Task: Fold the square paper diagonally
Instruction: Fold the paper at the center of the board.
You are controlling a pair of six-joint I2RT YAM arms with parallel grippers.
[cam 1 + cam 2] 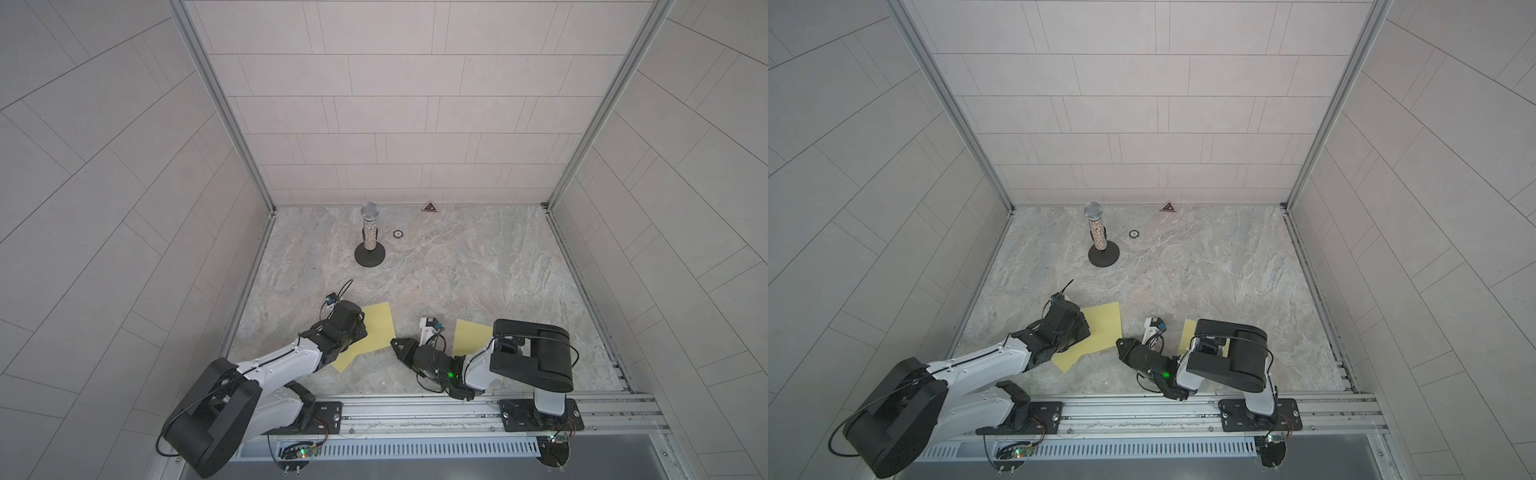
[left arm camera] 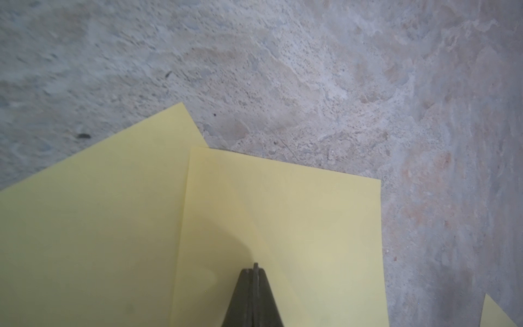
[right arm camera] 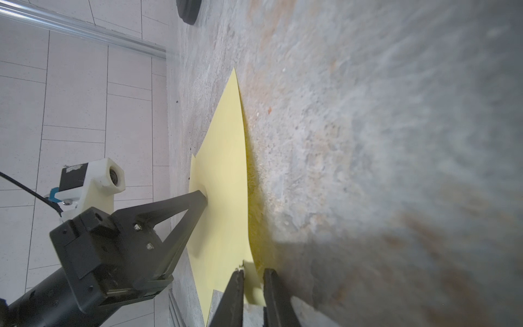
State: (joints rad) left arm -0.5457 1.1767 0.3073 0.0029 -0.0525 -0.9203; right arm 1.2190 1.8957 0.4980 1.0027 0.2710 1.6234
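Observation:
The yellow square paper (image 1: 378, 324) (image 1: 1104, 324) lies on the marble table near the front. In the left wrist view it shows two overlapping yellow layers (image 2: 283, 212); whether that is a fold or two sheets I cannot tell. My left gripper (image 2: 256, 267) is shut, its tip pressed down on the paper (image 3: 223, 170), as the right wrist view also shows. My right gripper (image 3: 253, 276) (image 1: 394, 343) sits low at the paper's right edge. Its jaws stand a narrow gap apart with a lifted paper corner between them.
A second yellow sheet (image 1: 471, 336) (image 1: 1190, 332) lies partly under my right arm. A microphone on a round black base (image 1: 370, 237) stands at the back, with a small ring (image 1: 398, 234) and a triangular marker (image 1: 429, 207) nearby. A metal rail (image 1: 415, 411) runs along the front edge.

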